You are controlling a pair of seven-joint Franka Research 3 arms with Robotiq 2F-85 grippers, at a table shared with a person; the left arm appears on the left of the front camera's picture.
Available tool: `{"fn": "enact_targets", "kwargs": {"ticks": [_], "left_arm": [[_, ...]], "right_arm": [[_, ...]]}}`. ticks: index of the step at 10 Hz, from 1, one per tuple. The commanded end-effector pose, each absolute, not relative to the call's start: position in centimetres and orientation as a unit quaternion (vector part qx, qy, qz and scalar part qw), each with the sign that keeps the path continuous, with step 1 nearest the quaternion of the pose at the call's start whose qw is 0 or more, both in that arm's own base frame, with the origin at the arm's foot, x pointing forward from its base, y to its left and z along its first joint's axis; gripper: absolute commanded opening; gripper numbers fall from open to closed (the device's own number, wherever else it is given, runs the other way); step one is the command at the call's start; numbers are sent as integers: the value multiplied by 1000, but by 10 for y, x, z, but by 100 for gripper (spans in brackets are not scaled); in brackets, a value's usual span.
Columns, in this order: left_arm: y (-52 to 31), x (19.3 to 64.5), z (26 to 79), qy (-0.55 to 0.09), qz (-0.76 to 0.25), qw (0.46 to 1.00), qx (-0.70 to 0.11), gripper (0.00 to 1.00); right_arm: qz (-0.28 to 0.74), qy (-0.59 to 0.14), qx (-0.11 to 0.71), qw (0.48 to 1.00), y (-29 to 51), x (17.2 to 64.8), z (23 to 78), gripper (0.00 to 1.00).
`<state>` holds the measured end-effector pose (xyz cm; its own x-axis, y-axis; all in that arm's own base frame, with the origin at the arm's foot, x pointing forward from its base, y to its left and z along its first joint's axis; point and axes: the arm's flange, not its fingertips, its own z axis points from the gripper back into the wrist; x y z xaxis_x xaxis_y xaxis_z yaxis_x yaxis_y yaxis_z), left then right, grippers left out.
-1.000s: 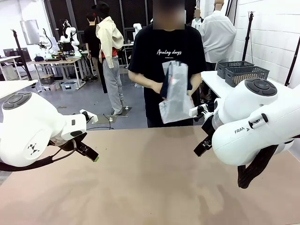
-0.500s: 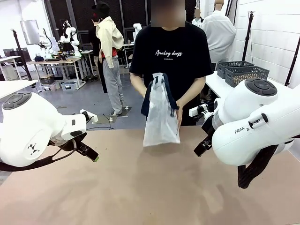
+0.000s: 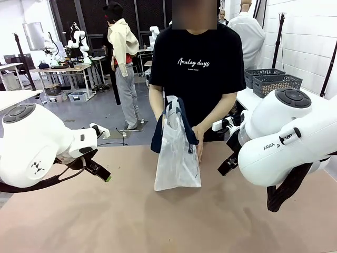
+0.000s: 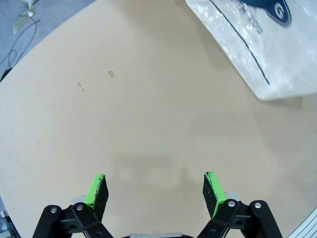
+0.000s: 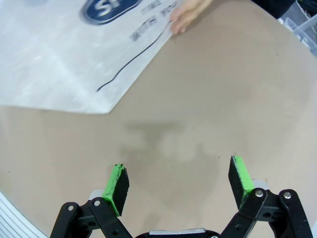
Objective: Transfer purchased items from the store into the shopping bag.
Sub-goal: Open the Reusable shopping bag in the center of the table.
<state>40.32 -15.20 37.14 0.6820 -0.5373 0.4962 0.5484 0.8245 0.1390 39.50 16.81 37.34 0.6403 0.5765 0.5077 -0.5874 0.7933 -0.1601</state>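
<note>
A bare tan tabletop [image 3: 158,221] filled the lower half of the front view. From the left edge of that frame came the bulky white left arm [image 3: 37,145], and from the right edge its twin, the white right arm [image 3: 289,142]; both hung low over the table's sides.

At the table's far edge, upper centre of the frame, stood a person in a black printed T-shirt [image 3: 200,68]. The person held upright a translucent whitish plastic shopping bag with navy blue strap handles [image 3: 178,158]. Its bottom rested on the tabletop at the middle of the frame, between the two arms and well apart from both.

The left gripper [image 4: 156,186] stood with its green-padded fingers spread wide and nothing between them, above bare table. A corner of the bag [image 4: 257,44] lay in the upper right of the left wrist view.

The right gripper [image 5: 178,181] was likewise spread wide and empty. The bag's dark print and blue oval logo [image 5: 64,54] filled the upper left of the right wrist view. One hand of the person [image 5: 190,15] touched the bag's edge at the top of that frame.
</note>
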Motion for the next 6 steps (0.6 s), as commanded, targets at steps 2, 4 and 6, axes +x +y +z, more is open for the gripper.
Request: {"fn": "enact_targets", "kwargs": {"ticks": [2, 4, 6], "left_arm": [[-151, 404, 371, -267, -295, 917, -10, 100], [-152, 403, 371, -267, -296, 917, -10, 100], [-171, 392, 401, -250, -320, 913, -39, 100]], "right_arm": [[321, -277, 10, 906, 168, 395, 373, 100], [321, -277, 10, 906, 168, 395, 373, 100], [333, -266, 11, 905, 175, 385, 392, 100]]}}
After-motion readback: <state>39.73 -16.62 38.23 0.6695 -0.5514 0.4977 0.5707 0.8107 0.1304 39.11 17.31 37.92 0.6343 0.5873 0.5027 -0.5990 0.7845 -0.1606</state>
